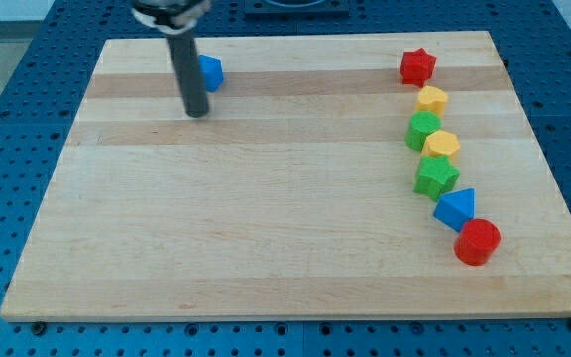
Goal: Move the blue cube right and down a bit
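Observation:
The blue cube sits near the board's top left, partly hidden behind my rod. My tip rests on the wooden board just below and slightly left of the cube, apart from it as far as I can tell.
A curved line of blocks runs down the view's right: red star, yellow block, green cylinder, yellow hexagon, green star, blue triangle, red cylinder.

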`<state>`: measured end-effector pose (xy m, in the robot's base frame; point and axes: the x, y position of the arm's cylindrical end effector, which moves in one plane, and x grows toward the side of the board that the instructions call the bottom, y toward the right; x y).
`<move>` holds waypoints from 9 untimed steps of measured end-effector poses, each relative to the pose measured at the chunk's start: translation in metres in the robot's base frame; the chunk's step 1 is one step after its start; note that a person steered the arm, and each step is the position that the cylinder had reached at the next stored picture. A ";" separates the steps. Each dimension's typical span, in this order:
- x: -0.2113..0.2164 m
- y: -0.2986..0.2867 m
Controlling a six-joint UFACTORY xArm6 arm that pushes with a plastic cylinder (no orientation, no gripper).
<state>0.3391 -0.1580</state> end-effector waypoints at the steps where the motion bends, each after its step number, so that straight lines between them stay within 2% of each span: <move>1: -0.039 -0.033; 2: -0.061 -0.033; 3: -0.065 -0.028; 6: -0.067 0.078; 7: -0.059 0.105; 8: -0.022 0.124; 9: -0.014 0.133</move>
